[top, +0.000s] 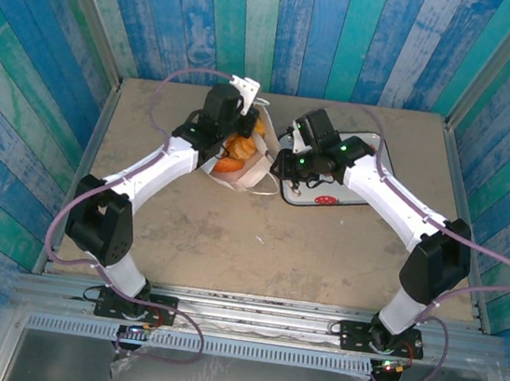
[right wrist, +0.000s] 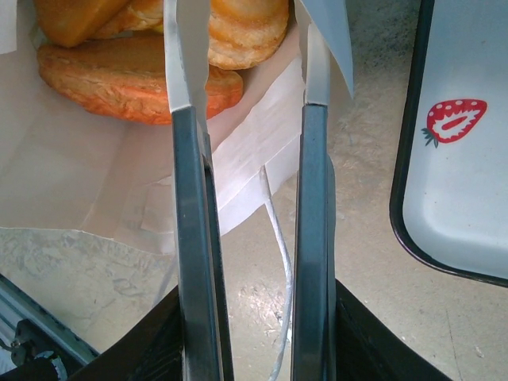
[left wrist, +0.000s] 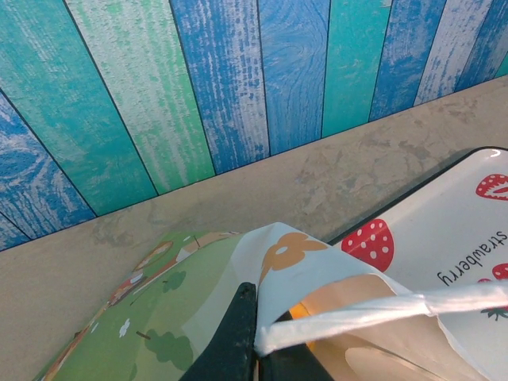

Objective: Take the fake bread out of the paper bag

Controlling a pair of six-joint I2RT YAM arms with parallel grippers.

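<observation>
Our left gripper [left wrist: 258,353] pinches the paper bag [left wrist: 182,302]; right gripper [right wrist: 258,333] clasps the tongs [right wrist: 193,238] (tips apart) — we risk snagging paper, not fake bread [right wrist: 119,79].

My metal tongs [right wrist: 194,230] run up the middle of the right wrist frame, two bare steel arms with white tips, standing apart. Overhead, I see a white strawberry-printed tray [top: 348,199] with a dark rim, right of centre on the tan tabletop [top: 256,256]. Blue and teal plank walls [top: 286,25] fill the top and sides.
</observation>
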